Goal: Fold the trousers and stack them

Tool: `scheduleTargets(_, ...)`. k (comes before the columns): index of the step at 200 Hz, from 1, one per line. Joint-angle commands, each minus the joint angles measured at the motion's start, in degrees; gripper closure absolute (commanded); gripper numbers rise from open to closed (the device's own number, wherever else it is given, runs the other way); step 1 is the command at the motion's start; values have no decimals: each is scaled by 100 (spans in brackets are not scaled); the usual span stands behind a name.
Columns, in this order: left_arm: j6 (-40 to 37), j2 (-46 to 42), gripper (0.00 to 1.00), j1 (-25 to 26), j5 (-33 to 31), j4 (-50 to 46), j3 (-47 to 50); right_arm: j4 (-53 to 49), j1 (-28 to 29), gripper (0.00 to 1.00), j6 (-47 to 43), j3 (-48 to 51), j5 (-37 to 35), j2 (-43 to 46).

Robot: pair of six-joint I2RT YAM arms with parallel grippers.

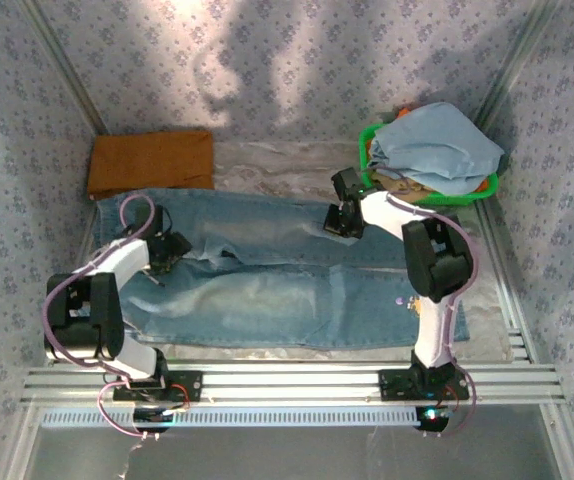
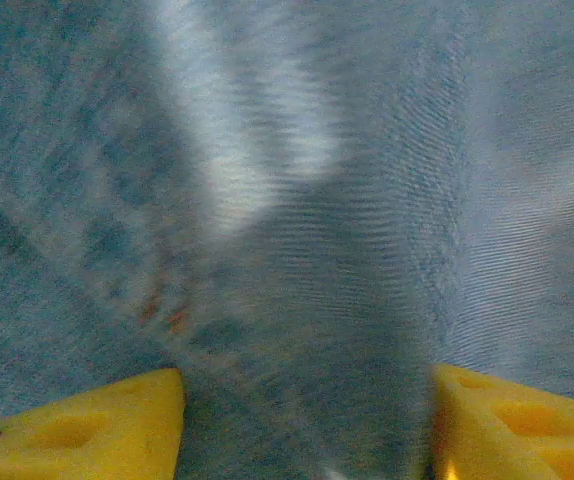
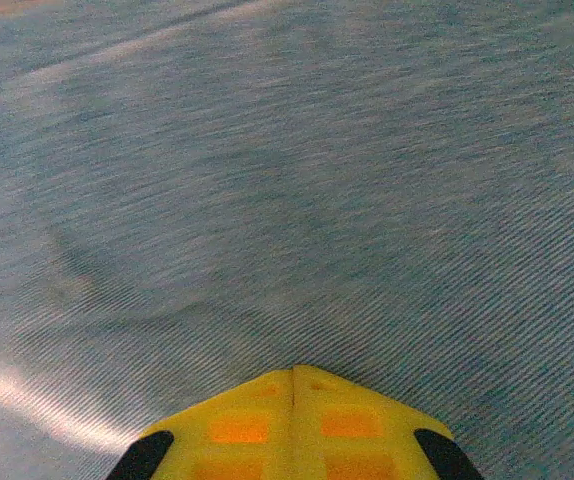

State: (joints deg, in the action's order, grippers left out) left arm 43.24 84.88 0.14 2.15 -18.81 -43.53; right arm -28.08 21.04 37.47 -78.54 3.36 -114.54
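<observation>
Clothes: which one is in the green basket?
The pale grey-blue garment, heaped at the back right. The jeans lie spread flat; the orange-brown garment sits folded at back left.

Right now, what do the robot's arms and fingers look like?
The left arm and right arm are white tubes with chunky black joints, each with a thin purple cable looping alongside. The left fingers are yellow wedges with shallow hollows; the right fingers match, with black outer corners.
</observation>
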Motion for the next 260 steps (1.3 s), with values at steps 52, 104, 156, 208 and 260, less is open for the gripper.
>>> scheduleTargets(52,608,-555,37,-845,-329,472,1033,-1004,-355,93,-348,-844,-681,-714)
scheduleTargets(104,289,-1241,28,-985,7,-362,552,-1447,-38,92,-626,-1049,-644,80)
scheduleTargets(156,235,-2186,26,-408,163,-693,209,-1414,268,90,-608,160,-555,1580)
scheduleTargets(208,284,-881,27,112,624,298,-346,-1209,-643,100,-672,233,-1080,996)
scheduleTargets(260,171,488,32,44,699,960,-562,-1160,-864,100,-450,584,-1186,364)
